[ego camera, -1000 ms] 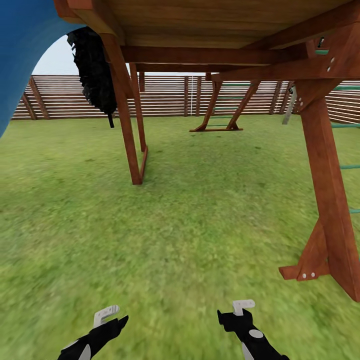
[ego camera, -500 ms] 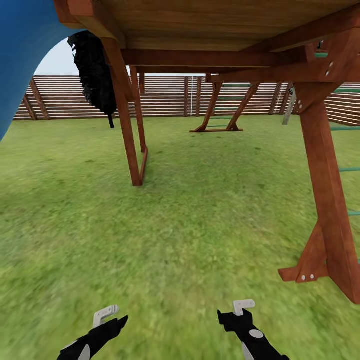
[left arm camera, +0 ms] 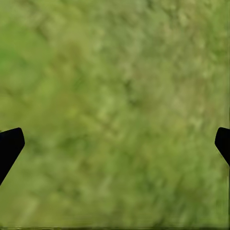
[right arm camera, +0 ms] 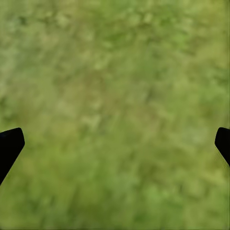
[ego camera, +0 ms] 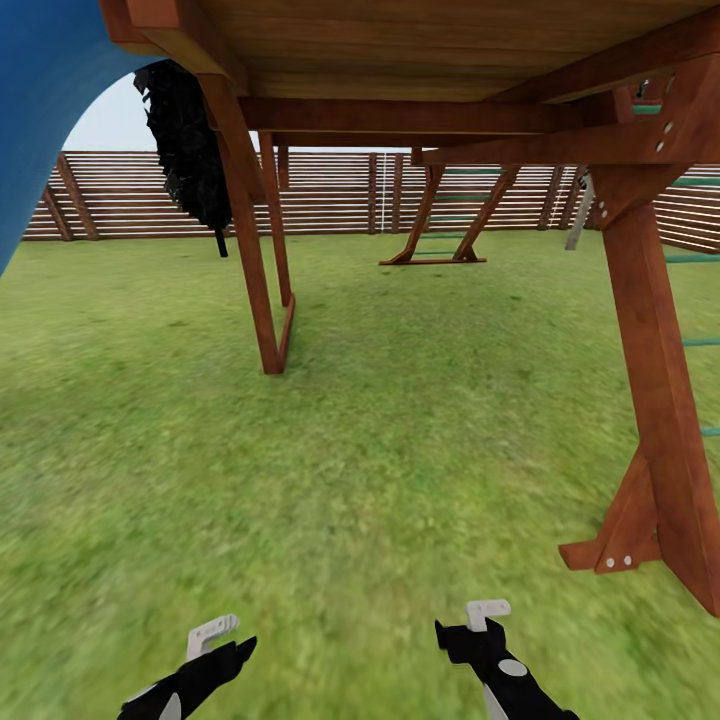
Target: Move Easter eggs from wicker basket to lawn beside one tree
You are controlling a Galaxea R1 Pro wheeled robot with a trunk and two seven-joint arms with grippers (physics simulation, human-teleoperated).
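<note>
transit, under wooden playset [ego camera: 640,330] on lawn [ego camera: 400,450]: l gripper [left arm camera: 115,143] & r gripper [right arm camera: 115,143] spread wide, empty (grass between tips); steer clear of posts, scan for basket.

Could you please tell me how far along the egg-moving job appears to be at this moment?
Nothing looks done yet. The left claw and right claw are both open, with bare short green lawn between their tips. In the head view the robot faces a red-brown wooden play frame and a brown slatted fence. Finding the basket, taking out three eggs and setting them by one tree all remain.
</note>
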